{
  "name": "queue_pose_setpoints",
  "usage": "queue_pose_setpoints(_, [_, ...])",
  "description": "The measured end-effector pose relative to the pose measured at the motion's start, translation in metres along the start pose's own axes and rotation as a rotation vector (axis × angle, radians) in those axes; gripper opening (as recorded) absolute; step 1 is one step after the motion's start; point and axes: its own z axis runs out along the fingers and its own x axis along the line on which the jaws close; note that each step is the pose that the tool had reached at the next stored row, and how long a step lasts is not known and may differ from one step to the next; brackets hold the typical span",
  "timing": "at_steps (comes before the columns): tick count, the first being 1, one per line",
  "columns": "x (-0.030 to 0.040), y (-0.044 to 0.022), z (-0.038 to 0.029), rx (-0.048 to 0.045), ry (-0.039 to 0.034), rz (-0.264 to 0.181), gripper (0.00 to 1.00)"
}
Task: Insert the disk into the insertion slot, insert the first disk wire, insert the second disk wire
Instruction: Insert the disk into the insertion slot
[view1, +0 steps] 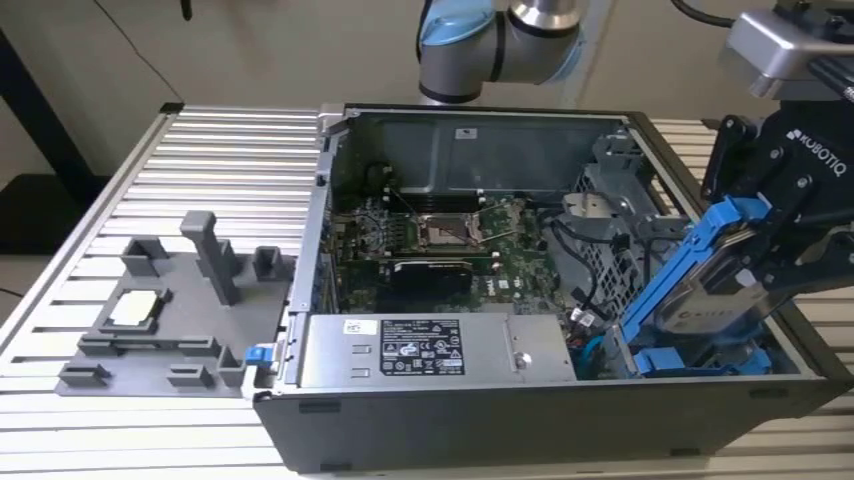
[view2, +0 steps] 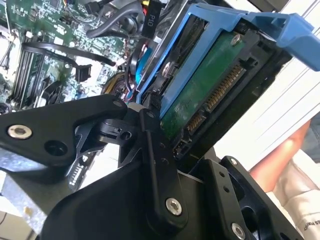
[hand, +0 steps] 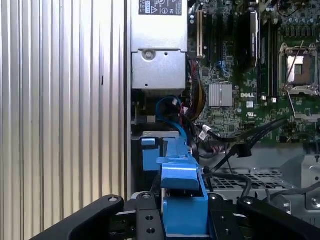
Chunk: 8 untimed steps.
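Disk (view1: 721, 292), judged stiff, weighty and shock-sensitive, is held steeply tilted, its lower end inside the computer case (view1: 400, 425), pinched, rightly it is judged, across its blue carrier sides by the end effector (view1: 771, 262).

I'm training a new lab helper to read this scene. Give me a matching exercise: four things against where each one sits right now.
Things:
1. disk
2. power supply
3. grey holder
4. circuit board

Places:
A. on the table, outside the case, at the exterior view's left
B. tilted, gripped by the hand, at the exterior view's right
C. lying flat in the middle of the case
D. along the near wall of the case, label facing up

Pairs: 1-B, 2-D, 3-A, 4-C
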Motion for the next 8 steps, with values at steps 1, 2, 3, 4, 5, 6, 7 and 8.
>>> queue_pose_setpoints(1, [0.0001,-0.0005,0.0017,-0.0001,0.0001,-0.002,0.33])
queue_pose_setpoints(2, [0.0001,-0.0011,0.0033,-0.0002,0.0002,-0.004,0.33])
queue_pose_setpoints(3, [0.0001,-0.0017,0.0048,-0.0002,0.0003,-0.006,0.33])
queue_pose_setpoints(4, [0.0002,-0.0025,0.0066,-0.0003,0.0003,-0.008,0.33])
queue_pose_setpoints(5, [0.0003,-0.0031,0.0083,-0.0005,0.0006,-0.010,0.33])
queue_pose_setpoints(6, [0.0003,-0.0037,0.0100,-0.0007,0.0008,-0.012,0.33])
queue_pose_setpoints(7, [0.0004,-0.0044,0.0118,-0.0005,0.0009,-0.014,0.33])
queue_pose_setpoints(8, [0.0004,-0.0052,0.0137,-0.0005,0.0007,-0.016,0.33])
